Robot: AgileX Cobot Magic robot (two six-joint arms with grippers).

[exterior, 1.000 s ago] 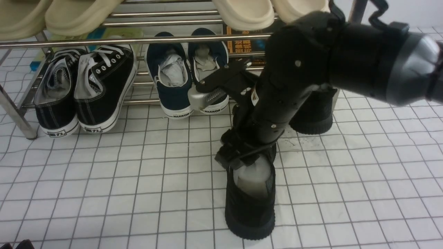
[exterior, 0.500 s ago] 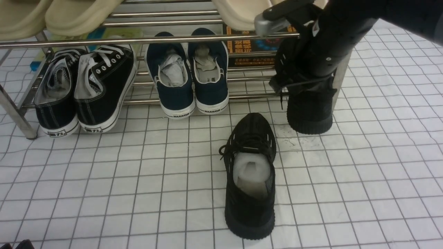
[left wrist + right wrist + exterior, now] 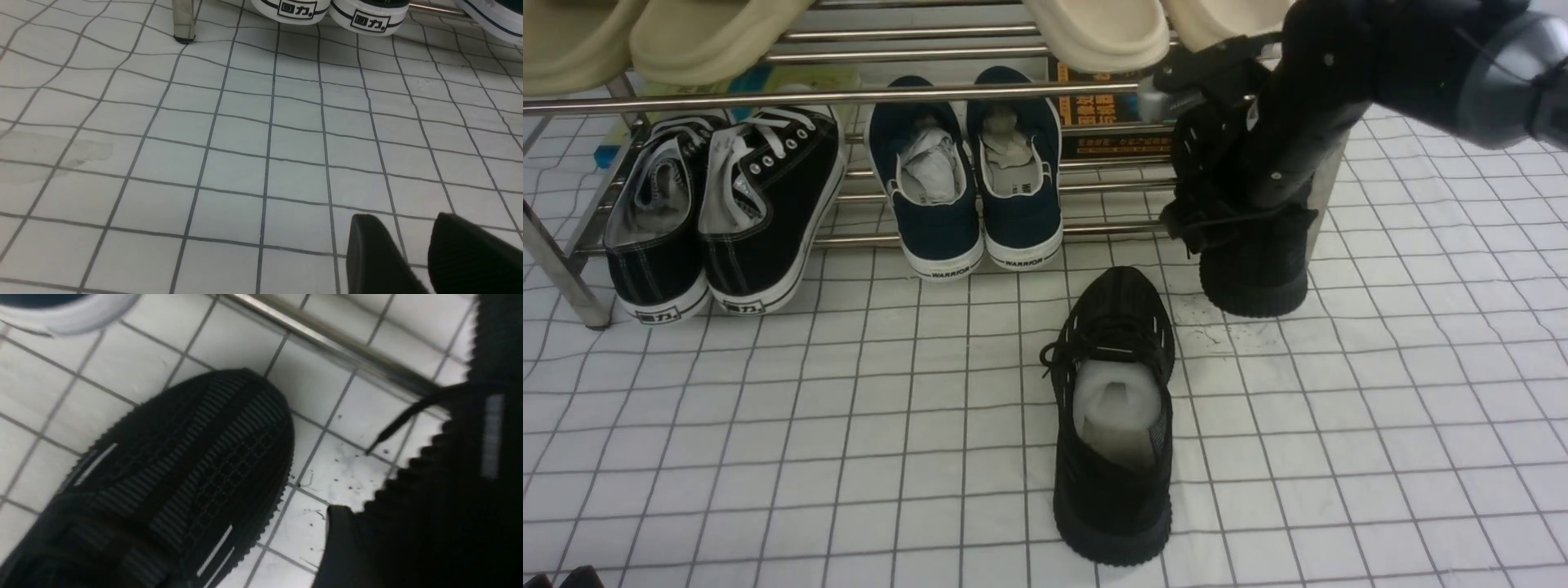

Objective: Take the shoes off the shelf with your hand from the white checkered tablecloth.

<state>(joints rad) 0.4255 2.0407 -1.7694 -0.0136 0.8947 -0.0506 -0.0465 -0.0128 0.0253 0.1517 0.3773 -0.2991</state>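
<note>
Where navy slip-ons (image 3: 939, 229) sit on the shelf (image 3: 849, 95), heels read "WARRIOR".

"WARRIOR" on navy slip-ons (image 3: 935, 224), "回力" on black canvas sneakers (image 3: 768, 245).

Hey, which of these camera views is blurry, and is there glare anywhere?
Right wrist view: soft throughout, the black knit sneaker smeared and the shadows crushed to flat black. Front view: mostly sharp, with bright glare streaks along the chrome shelf rods. Left wrist view: crisp grid lines on the checkered tablecloth, evenly lit.
</note>
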